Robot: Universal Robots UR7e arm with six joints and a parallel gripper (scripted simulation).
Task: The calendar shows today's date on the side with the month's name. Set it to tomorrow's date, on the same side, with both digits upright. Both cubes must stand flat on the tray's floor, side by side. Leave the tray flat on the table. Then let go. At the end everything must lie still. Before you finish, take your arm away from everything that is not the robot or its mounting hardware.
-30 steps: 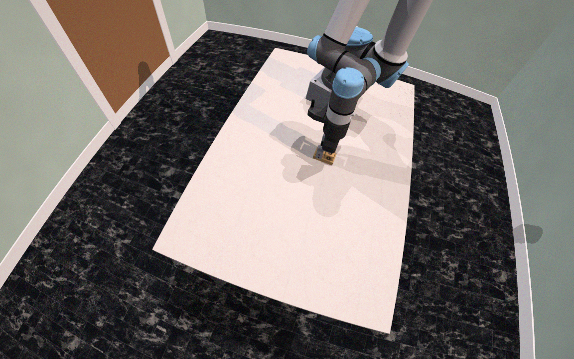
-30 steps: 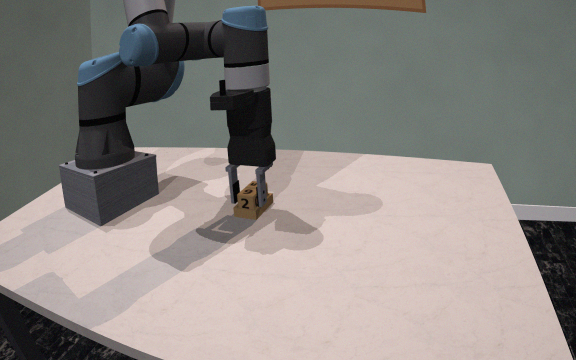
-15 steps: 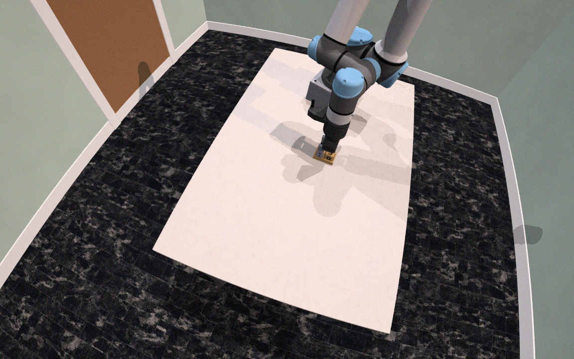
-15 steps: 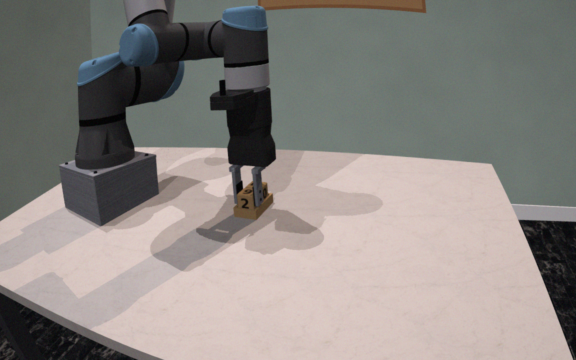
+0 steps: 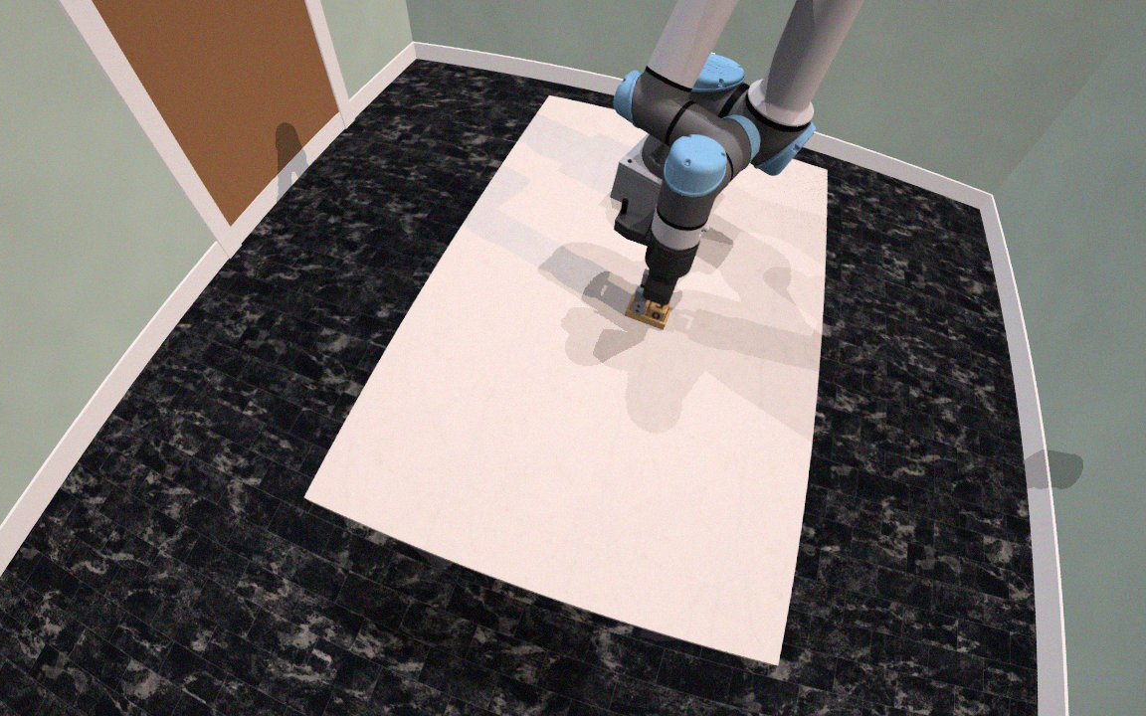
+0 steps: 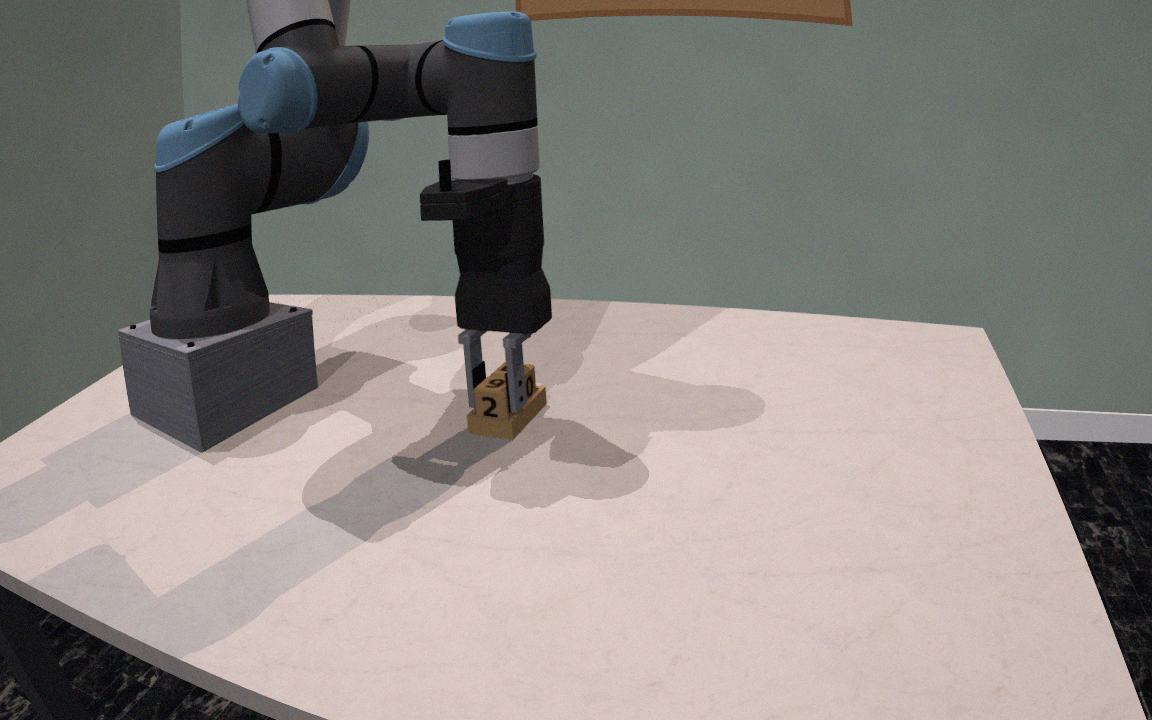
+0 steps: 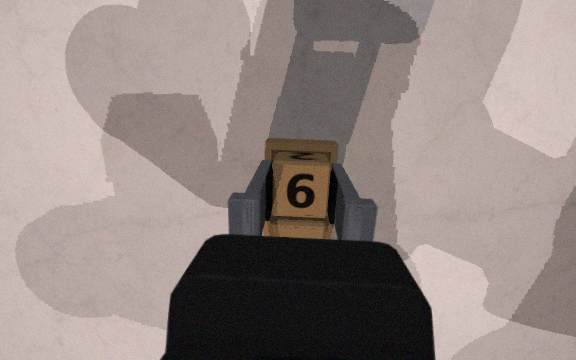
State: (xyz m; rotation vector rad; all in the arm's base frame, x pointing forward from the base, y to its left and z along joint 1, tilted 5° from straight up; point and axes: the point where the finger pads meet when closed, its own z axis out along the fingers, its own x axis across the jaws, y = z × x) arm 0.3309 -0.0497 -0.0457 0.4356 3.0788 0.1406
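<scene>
A small wooden calendar tray (image 6: 506,420) lies flat on the white table, near the arm's base. Two wooden cubes stand in it. The near cube (image 6: 490,404) (image 7: 300,190) shows 2 on the face toward the exterior camera, and the wrist view shows 6 on its top. The cube behind it (image 6: 528,386) shows 0. My gripper (image 6: 493,398) points straight down over the near cube. Its fingers are closed against that cube's two side faces. The cube still sits in the tray (image 7: 301,145). The month's name is hidden.
The arm's grey base block (image 6: 217,371) stands on the table to the left of the tray. The table's edges are far from the tray. A dark tiled floor surrounds the table.
</scene>
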